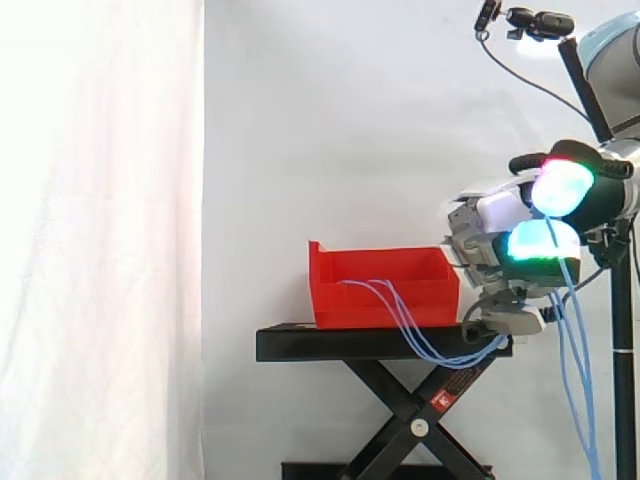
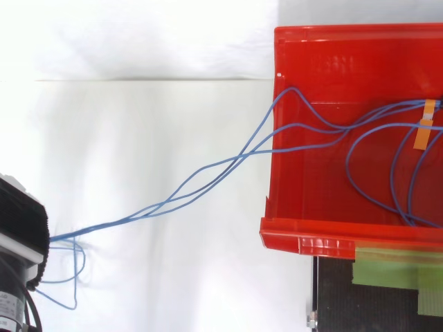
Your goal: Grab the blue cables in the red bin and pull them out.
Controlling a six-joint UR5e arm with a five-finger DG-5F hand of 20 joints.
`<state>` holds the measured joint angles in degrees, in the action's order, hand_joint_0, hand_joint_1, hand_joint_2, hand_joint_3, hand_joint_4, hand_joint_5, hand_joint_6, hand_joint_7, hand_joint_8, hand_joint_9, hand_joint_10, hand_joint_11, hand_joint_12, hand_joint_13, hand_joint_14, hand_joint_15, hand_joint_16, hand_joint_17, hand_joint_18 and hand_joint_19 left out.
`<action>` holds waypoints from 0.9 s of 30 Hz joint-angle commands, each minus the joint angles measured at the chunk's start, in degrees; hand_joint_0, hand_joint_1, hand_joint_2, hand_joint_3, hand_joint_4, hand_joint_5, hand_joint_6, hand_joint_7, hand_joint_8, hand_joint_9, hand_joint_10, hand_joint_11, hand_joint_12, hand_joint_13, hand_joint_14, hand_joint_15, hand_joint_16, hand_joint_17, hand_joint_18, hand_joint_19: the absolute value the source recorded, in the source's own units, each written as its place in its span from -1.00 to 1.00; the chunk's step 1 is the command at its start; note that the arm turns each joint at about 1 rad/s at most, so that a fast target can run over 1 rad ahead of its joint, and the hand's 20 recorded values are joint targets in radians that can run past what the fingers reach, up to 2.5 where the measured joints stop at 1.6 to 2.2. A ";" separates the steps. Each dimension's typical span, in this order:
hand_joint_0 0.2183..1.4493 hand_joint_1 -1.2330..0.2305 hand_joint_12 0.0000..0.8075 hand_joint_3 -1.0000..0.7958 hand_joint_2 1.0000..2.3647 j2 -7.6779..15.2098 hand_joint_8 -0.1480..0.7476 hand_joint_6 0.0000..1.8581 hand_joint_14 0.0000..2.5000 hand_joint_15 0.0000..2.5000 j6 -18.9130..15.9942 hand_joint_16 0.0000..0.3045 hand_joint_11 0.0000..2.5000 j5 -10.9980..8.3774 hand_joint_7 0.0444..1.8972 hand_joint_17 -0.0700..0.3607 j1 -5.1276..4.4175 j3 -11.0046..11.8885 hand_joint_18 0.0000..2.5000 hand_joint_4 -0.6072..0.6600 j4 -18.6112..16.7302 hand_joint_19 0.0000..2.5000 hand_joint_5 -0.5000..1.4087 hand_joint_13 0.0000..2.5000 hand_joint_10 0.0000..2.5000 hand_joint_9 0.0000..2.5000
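Observation:
A red bin sits on a black stand. Thin blue cables come out of it over its low lip, sag below the stand's top and rise to my hand just right of the bin. My hand is curled shut on them, its pads glowing green and red, and the loose ends hang down beneath it. From above, the cables stretch from loops inside the bin leftwards to the hand at the left edge. An orange tape tag binds the strands inside the bin.
The stand is a scissor lift with crossed legs. Green tape lies on the stand's top beside the bin. A white curtain hangs behind. A small camera on a pole stands above my arm.

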<state>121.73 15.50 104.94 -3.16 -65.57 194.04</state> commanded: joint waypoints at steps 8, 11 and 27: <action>-0.08 -0.54 -0.28 -1.00 -1.00 0.52 -0.17 -0.38 -0.61 0.24 0.28 -0.70 0.16 0.09 -0.32 -0.20 0.08 0.00 -0.35 0.09 -0.68 -0.22 0.50 0.09 -0.98 -0.03; 0.00 -0.56 -0.31 -1.00 -1.00 0.52 -0.18 -0.37 -0.64 0.26 0.28 -0.71 0.17 0.18 -0.29 -0.21 0.08 0.00 -0.35 0.04 -0.68 -0.23 0.52 0.10 -0.98 -0.03; 0.11 -0.55 -0.32 -0.96 -1.00 0.52 -0.18 -0.01 -0.63 0.28 0.37 -0.71 0.15 0.00 -0.34 -0.22 0.17 0.00 -0.34 -0.01 -1.39 -0.23 0.36 0.10 -0.98 -0.05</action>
<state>122.26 15.74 104.97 -2.97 -65.57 193.10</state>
